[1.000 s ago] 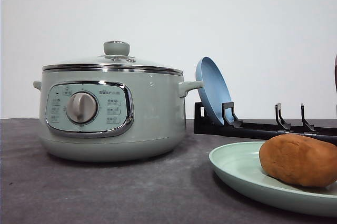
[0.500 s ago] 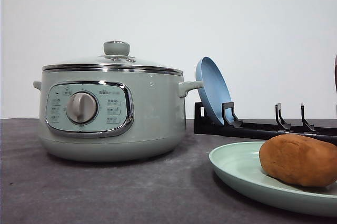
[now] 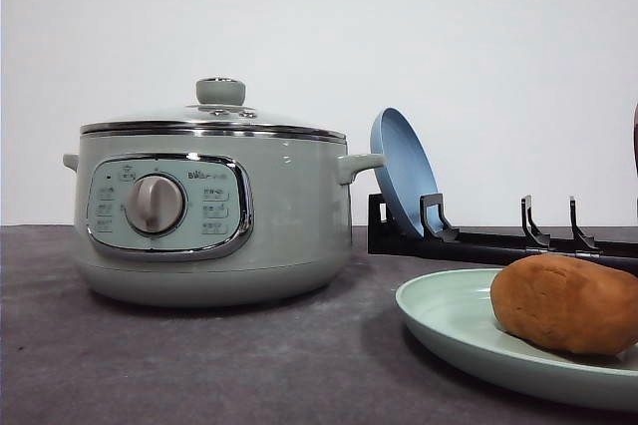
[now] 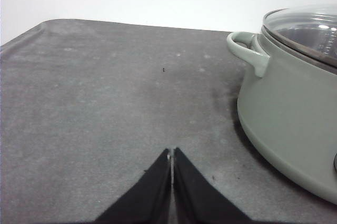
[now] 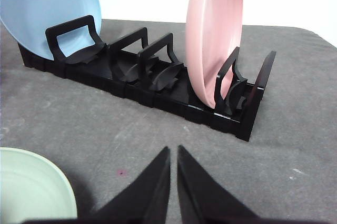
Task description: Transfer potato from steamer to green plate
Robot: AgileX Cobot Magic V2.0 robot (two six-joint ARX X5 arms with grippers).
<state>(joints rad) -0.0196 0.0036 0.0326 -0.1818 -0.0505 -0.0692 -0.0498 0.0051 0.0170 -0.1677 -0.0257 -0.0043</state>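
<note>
The orange-brown potato lies on the pale green plate at the front right of the table. Left of it stands the sage-green steamer with its glass lid on; its side and handle also appear in the left wrist view. My left gripper is shut and empty, low over bare grey tabletop beside the steamer. In the right wrist view my right gripper is shut with a thin gap, holding nothing, with the green plate's rim close by.
A black dish rack stands behind the green plate, holding an upright blue plate and a pink plate. The blue plate leans just right of the steamer's handle. The grey table's rounded far corner lies beyond the left gripper.
</note>
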